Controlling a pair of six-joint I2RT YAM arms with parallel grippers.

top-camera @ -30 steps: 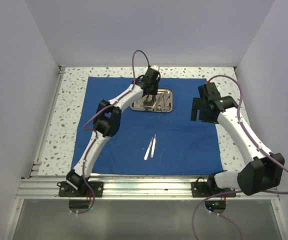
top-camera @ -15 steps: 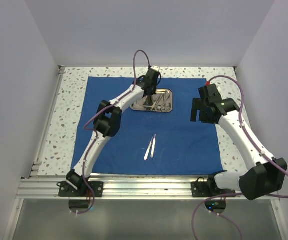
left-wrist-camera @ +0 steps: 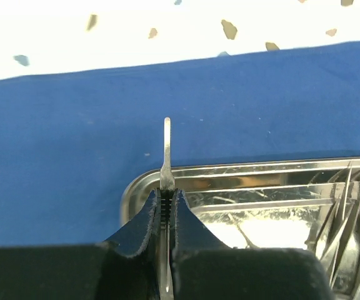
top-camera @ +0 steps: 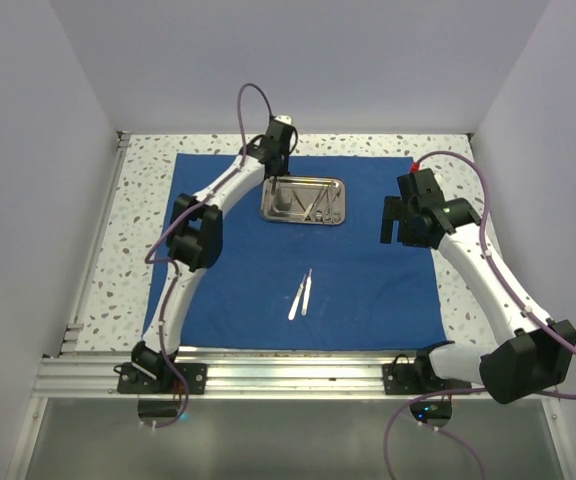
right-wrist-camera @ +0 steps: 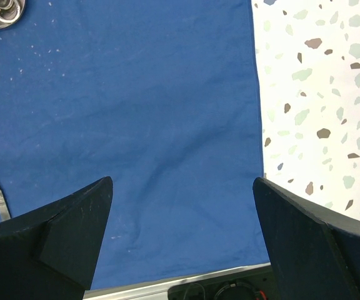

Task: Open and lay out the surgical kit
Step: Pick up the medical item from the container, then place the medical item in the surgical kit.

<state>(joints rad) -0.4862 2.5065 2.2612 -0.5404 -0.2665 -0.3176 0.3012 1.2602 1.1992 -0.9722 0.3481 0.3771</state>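
Top external view: one speckled table carries one royal-blue cloth, spread flat as a drape. Two arms reach over it. The right gripper hangs above the right part of the cloth, near its right edge, jaws spread wide and holding nothing. The left gripper is at the far left corner of the one steel tray, which sits on the far central part of the cloth. The left wrist view shows its jaws closed tight on one thin silver instrument, whose flat end stands up past the fingertips, above the tray's corner. Further instruments lie crossed in the right half of the tray; their number cannot be told. Two loose silver instruments lie side by side, slightly slanted, near the middle of the cloth, well apart from the tray.
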